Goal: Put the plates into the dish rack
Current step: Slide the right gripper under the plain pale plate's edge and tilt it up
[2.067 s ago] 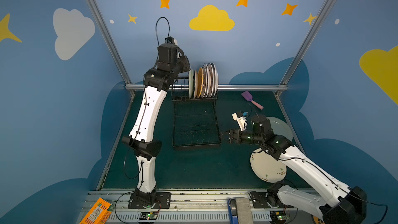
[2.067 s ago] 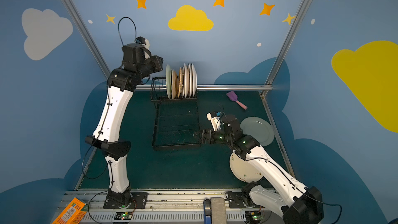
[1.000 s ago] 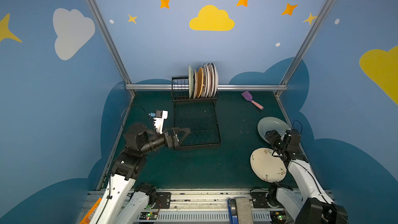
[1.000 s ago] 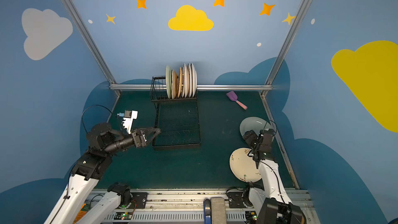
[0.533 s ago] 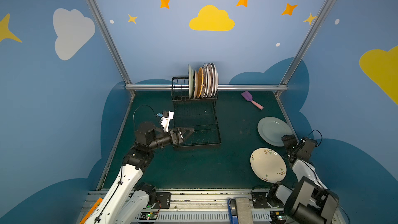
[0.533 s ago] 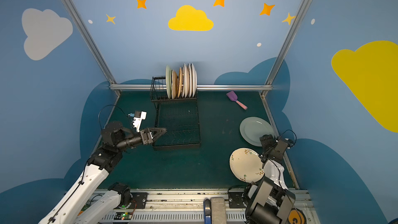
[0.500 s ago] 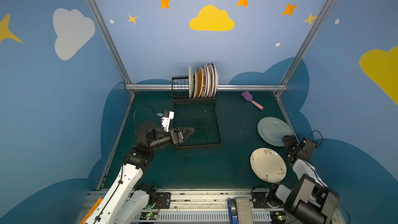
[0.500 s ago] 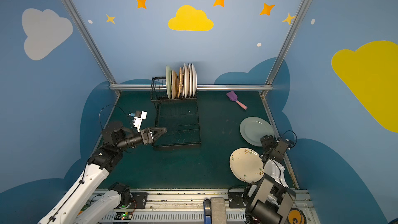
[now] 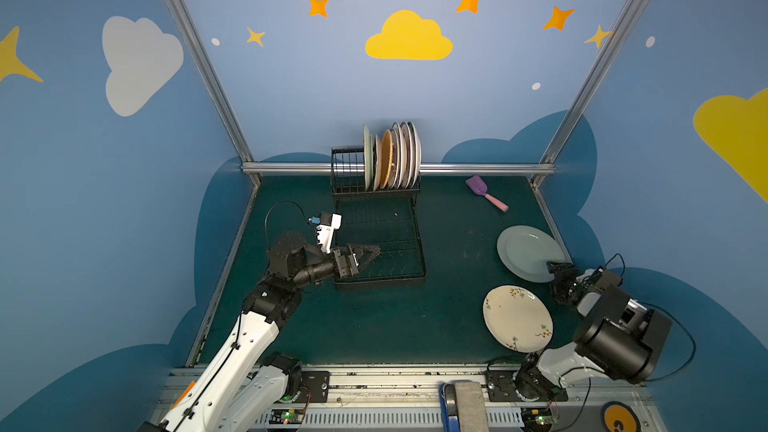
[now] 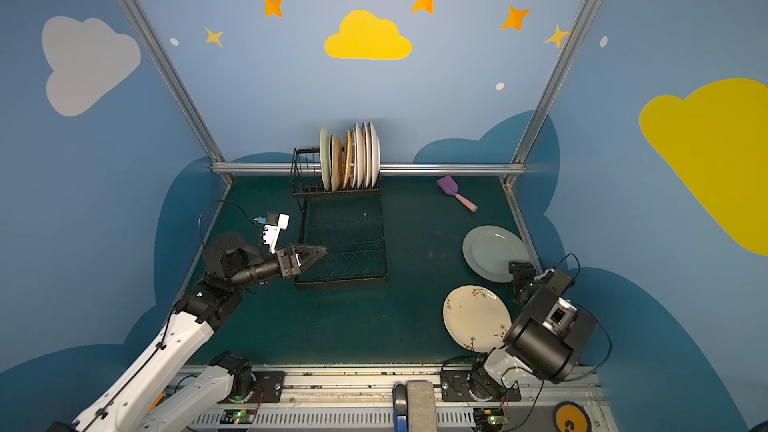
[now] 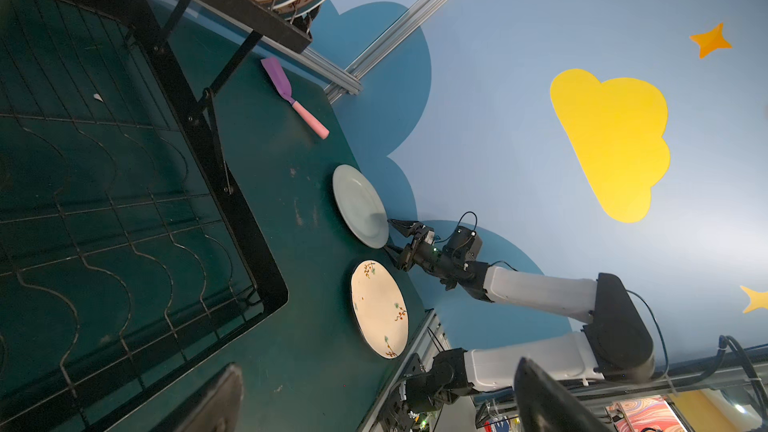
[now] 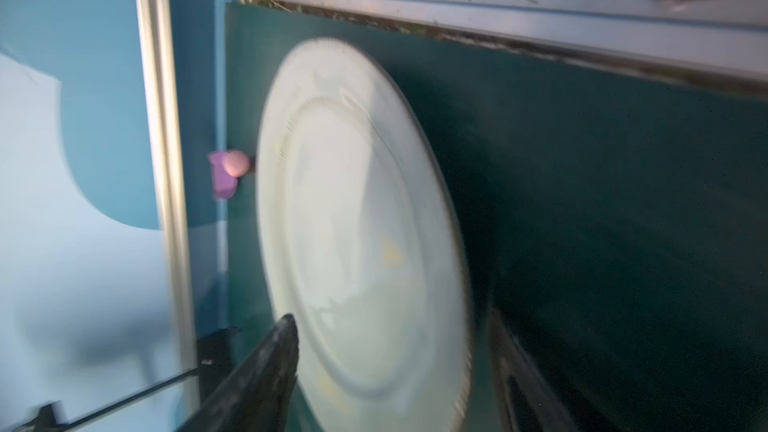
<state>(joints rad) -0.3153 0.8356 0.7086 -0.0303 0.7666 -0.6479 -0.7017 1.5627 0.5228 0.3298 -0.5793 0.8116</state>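
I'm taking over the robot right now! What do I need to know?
Left pincer: open, empty, over the lower tray of the black wire dish rack.
Right pincer: open, straddling the rim of the pale green round plate on the table.
Done: several plates stand upright in the rack's upper tier.
To do: pale green plate and cream floral plate, flat on the table.

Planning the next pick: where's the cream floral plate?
In both top views the cream floral plate lies flat front right on the table, just nearer than the pale green plate.
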